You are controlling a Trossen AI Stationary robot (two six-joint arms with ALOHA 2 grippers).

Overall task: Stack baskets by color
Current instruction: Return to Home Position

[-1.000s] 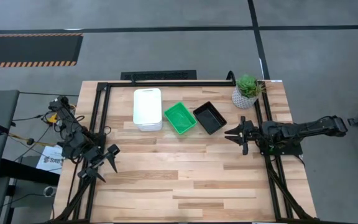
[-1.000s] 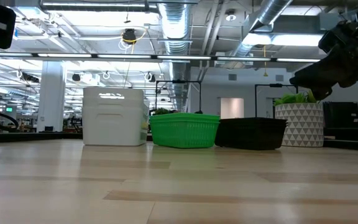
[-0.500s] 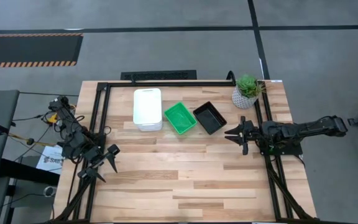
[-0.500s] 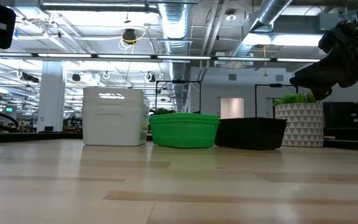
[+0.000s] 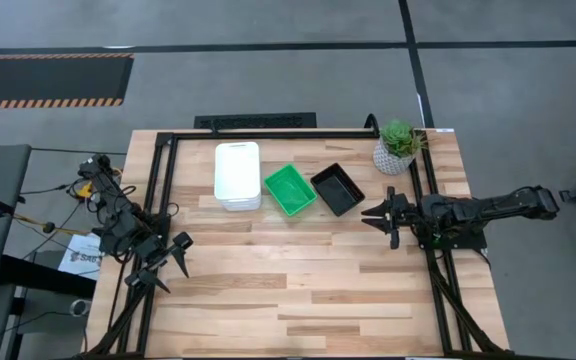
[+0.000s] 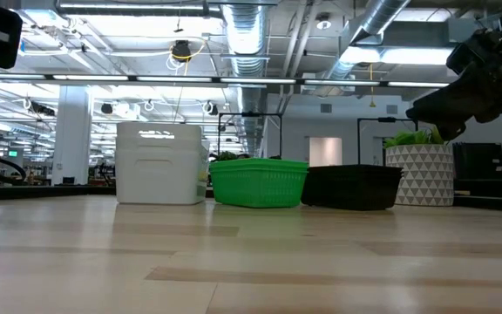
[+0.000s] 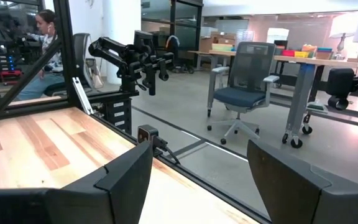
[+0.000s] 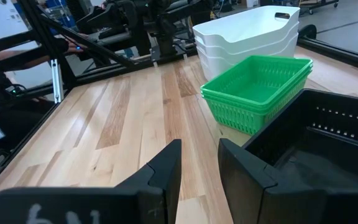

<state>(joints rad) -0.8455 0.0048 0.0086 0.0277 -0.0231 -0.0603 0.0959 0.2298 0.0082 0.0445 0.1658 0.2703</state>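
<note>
Three stacks of baskets stand in a row at the table's far middle. The white baskets [image 5: 237, 176] are nested at the left. The bright green baskets [image 5: 290, 190] stand in the middle. The black mesh-like baskets [image 5: 337, 189] are at the right. All three also show in the right wrist view: white [image 8: 247, 34], green [image 8: 260, 90], black [image 8: 316, 140]. My right gripper [image 5: 368, 217] hovers just right of the black stack, pointing at it, open with nothing between its fingers [image 8: 199, 163]. My left gripper [image 5: 173, 278] waits open at the table's left edge, far from the baskets.
A small potted green plant [image 5: 398, 146] stands at the far right corner, behind my right gripper. A black frame [image 5: 268, 133] runs along the table's far, left and right edges. The bare wooden top [image 5: 288, 290] spreads from the baskets to the near edge.
</note>
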